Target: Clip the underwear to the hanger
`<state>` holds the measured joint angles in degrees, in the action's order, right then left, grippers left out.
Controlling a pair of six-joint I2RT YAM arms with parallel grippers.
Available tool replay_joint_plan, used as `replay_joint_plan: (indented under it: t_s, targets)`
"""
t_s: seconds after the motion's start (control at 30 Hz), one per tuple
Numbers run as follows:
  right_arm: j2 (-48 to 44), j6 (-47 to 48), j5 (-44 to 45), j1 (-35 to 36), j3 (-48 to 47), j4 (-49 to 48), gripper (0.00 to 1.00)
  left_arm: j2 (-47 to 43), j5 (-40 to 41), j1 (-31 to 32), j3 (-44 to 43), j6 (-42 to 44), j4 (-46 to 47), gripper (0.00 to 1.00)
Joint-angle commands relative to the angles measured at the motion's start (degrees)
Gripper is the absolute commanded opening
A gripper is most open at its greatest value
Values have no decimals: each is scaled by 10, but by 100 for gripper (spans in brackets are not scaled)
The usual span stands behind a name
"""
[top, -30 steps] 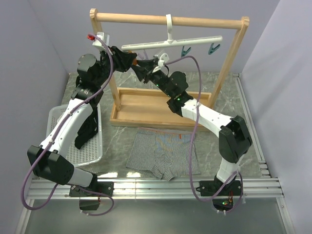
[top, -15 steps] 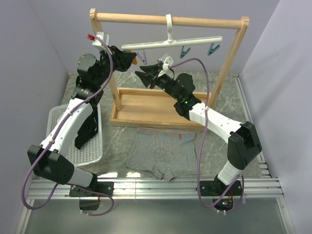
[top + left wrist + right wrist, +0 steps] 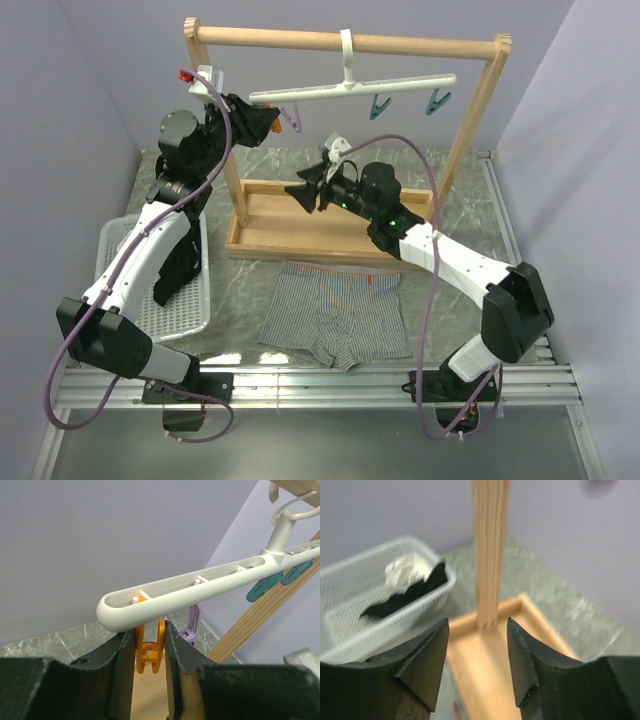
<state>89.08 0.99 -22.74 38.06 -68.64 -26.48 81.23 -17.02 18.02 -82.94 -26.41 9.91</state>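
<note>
Where the long thin white plastic hanger (image 3: pixel 350 88) hung by its hook from the top rail of the big wooden frame (image 3: pixel 260 38), found the left gripper (image 3: pixel 270 120) up at the bar's left end. Saw its jaws nearly closed in the left wrist view, pinching the small dangling orange clip (image 3: pixel 149 652) from both sides, just under the bar. Noted a purple clip (image 3: pixel 192 622) hanging just beside it and two teal clips (image 3: pixel 381 104) further right. Found the right gripper (image 3: pixel 297 192) lower, above the shallow wooden tray (image 3: pixel 270 225) at the frame's foot, jaws spread moderately apart with nothing between them. Saw the small grey striped boxer-brief underwear (image 3: pixel 335 315) lying flat on the marbled counter (image 3: pixel 450 190), just in front of the tray, well apart from both grippers. Glimpsed a white mesh basket (image 3: pixel 110 235) at the left, with a black garment (image 3: pixel 400 600) and a whitish cloth (image 3: pixel 407 572) inside.
</note>
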Motion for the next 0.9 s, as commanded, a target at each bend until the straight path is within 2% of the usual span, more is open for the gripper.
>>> replay_joint_plan:
  t_s: [0.0,0.13,0.3,0.53,0.87]
  targets:
    - [-62,22,-11,14,26,102,59,-12,-9,1,-17,-4,18,0]
    - [-94,33,7,37,75,187,59,-13,-10,1,-16,-3,19,0]
    - [-80,58,48,68,89,273,60,-9,-11,0,-22,-4,16,0]
    - [0,28,121,91,55,330,64,-12,-11,1,-22,0,13,0]
    - [135,23,147,113,-1,368,64,-15,-12,0,-18,3,11,0]
